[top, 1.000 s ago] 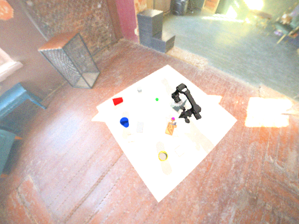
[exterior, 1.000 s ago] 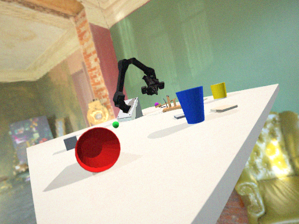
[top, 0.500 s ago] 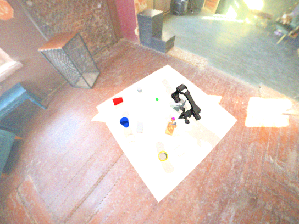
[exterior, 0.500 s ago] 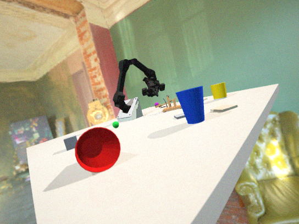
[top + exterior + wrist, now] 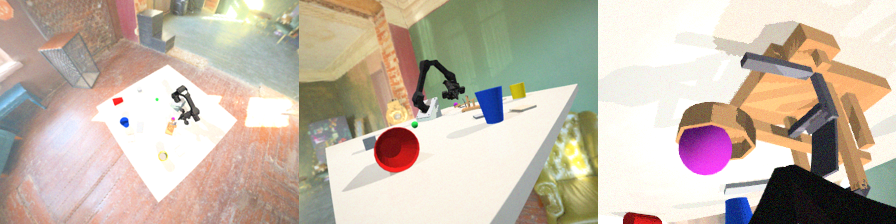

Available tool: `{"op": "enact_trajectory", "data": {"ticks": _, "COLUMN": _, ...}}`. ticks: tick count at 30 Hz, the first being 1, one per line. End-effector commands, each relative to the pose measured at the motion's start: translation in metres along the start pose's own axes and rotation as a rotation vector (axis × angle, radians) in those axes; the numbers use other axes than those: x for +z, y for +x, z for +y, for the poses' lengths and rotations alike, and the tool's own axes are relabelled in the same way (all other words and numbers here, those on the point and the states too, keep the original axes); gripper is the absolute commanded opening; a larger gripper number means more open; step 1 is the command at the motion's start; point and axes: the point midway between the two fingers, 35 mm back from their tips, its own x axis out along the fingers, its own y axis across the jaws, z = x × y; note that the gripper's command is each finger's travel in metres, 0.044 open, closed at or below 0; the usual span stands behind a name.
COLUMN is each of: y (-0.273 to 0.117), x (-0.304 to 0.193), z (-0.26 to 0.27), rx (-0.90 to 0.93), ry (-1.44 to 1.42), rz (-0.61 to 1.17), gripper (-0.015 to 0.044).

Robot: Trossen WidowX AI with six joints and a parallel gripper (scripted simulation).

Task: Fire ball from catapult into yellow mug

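The wooden catapult [image 5: 170, 129] [image 5: 470, 109] [image 5: 780, 102] stands on the table, with grey metal parts on its frame. A magenta ball [image 5: 173, 118] [image 5: 455, 104] [image 5: 705, 150] rests in the round cup at the end of its arm. The yellow mug [image 5: 162, 156] [image 5: 518, 91] stands upright beyond the catapult's other end and is outside the wrist view. My gripper [image 5: 179, 118] [image 5: 456, 98] [image 5: 787, 170] is shut and empty. It hangs above the table beside the catapult's cup end, apart from the ball in the top and exterior views. The black fingers hide part of the catapult in the wrist view.
A blue cup [image 5: 124, 122] [image 5: 490, 105] [image 5: 737, 210] stands upright. A red cup [image 5: 117, 101] [image 5: 397, 149] [image 5: 642, 219] lies on its side. A green ball [image 5: 156, 99] [image 5: 414, 124], a grey block [image 5: 139, 89] [image 5: 369, 143] and a flat grey slab [image 5: 140, 127] lie on the table.
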Motion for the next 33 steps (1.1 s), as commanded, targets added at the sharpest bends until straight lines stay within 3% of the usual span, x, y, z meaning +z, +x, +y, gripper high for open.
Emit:
{"op": "enact_trajectory", "data": {"ticks": 1, "y": 0.008, "x": 0.007, "z": 0.002, "rx": 0.006, "ry": -0.015, "rz": 0.007, "gripper": 0.0000}}
{"op": "enact_trajectory", "data": {"ticks": 33, "y": 0.045, "x": 0.043, "z": 0.007, "rx": 0.008, "ry": -0.015, "rz": 0.009, "gripper": 0.0000}}
